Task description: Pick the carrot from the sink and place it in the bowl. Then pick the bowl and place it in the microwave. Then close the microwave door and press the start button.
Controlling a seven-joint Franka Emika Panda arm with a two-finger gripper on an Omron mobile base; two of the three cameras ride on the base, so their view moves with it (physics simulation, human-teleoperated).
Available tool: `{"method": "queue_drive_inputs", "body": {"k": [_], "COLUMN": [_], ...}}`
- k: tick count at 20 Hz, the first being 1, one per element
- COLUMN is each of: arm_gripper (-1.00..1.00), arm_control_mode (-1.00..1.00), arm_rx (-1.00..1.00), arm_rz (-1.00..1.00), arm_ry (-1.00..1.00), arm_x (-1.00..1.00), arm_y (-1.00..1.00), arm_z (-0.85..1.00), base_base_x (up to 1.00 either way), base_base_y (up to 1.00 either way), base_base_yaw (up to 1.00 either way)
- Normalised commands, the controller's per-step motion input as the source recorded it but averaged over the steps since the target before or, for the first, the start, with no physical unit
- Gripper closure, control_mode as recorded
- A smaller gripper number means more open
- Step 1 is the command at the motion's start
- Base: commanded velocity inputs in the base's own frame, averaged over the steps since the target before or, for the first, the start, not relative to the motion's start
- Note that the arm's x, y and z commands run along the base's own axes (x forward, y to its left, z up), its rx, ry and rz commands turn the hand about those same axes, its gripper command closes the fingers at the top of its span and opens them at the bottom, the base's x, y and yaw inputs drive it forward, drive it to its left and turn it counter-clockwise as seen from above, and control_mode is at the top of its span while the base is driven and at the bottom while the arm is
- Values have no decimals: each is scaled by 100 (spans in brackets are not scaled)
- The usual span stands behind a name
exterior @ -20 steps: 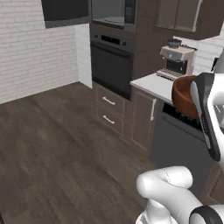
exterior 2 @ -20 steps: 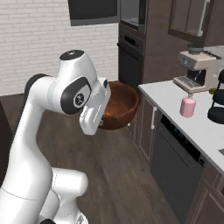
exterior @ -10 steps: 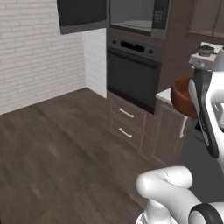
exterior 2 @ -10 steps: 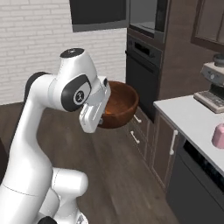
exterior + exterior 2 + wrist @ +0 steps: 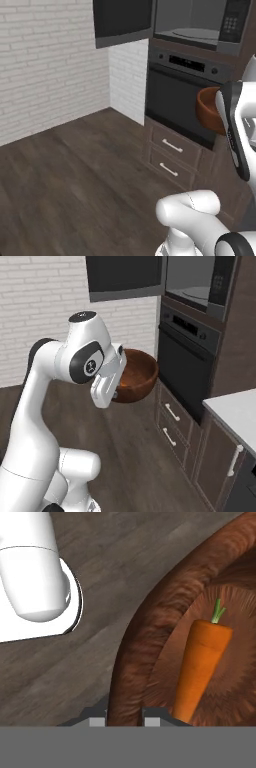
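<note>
My gripper (image 5: 125, 717) is shut on the thick rim of the reddish-brown bowl (image 5: 145, 647), one fingertip on each side of the wall. The orange carrot (image 5: 200, 667) lies inside the bowl, its green stub pointing away from the fingers. I hold the bowl (image 5: 137, 376) in the air at chest height in front of the oven; it also shows as the bowl (image 5: 207, 110) beside my forearm. The microwave (image 5: 195, 22) sits above, its light interior showing, and the microwave door (image 5: 122, 20) stands swung open to the left. The sink is out of view.
A black built-in oven (image 5: 185, 366) sits under the microwave (image 5: 195, 281), with two drawers (image 5: 170, 157) below it. The microwave's keypad (image 5: 230, 22) is on its right edge. A white counter corner (image 5: 235, 411) is at right. Open wood floor (image 5: 75, 175) lies to the left.
The whole picture has shifted with the base: the counter and coffee machine have slid off to the right, and the oven and microwave now stand nearer. The bowl stays in my grip.
</note>
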Motion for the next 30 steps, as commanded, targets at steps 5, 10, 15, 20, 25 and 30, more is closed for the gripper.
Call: {"method": "queue_drive_inputs", "body": {"k": [5,10,15,20,25,30], "arm_gripper": [100,100,100,100,100,100], "arm_control_mode": [100,100,100,100,100,100], "arm_rx": [0,0,0,0,0,0], "arm_rz": [0,0,0,0,0,0], "arm_ry": [0,0,0,0,0,0], "arm_x": [0,0,0,0,0,0], "arm_y": [0,0,0,0,0,0], "arm_z": [0,0,0,0,0,0], "base_base_x": [100,99,99,79,61,13], "base_base_y": [31,44,7,23,6,-1], "base_base_yaw": [0,0,0,-4,-8,-23]}}
